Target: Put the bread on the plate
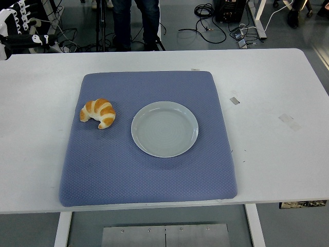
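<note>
The croissant lies left of the empty plate at mid-frame, ungrasped, since the left hand sits upper left, its finger state unclear.

Only a small bit of the robot shows — its left hand, up in the far left corner. It is black and white, with white finger pieces over dark parts and small dark gaps between them. The rest of the arm is cut off by the edge. At the top stands a person — only the legs show, in dark blue trousers.
</note>
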You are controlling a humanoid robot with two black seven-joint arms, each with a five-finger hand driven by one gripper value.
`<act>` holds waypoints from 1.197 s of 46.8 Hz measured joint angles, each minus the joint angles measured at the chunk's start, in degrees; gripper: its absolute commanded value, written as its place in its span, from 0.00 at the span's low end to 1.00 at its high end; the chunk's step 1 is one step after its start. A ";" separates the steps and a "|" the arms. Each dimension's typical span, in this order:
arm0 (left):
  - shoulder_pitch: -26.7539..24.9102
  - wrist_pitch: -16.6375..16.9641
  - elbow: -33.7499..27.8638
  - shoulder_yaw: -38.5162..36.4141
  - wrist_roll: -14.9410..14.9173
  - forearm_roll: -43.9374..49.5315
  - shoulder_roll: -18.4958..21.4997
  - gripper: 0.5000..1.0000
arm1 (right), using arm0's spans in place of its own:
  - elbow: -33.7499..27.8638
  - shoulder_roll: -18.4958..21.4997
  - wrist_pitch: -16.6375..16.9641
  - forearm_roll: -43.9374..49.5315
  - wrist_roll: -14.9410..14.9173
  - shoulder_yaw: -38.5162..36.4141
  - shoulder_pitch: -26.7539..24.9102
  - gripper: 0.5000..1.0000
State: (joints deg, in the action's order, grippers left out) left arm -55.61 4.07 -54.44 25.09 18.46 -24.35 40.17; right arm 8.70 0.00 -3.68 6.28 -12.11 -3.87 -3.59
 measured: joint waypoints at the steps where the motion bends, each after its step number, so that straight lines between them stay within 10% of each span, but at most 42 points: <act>1: 0.00 0.00 -0.03 0.00 0.00 0.00 0.00 0.97 | 0.00 0.00 0.00 0.01 0.00 0.00 0.02 1.00; 56: -1.95 -2.21 -2.39 -0.92 -0.61 -0.08 1.32 0.92 | 0.00 0.00 -0.02 0.01 -0.04 -0.01 0.06 1.00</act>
State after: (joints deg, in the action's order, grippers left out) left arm -57.56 1.85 -56.84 24.17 17.85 -24.43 41.49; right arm 8.70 0.00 -3.70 6.29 -12.15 -3.89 -3.53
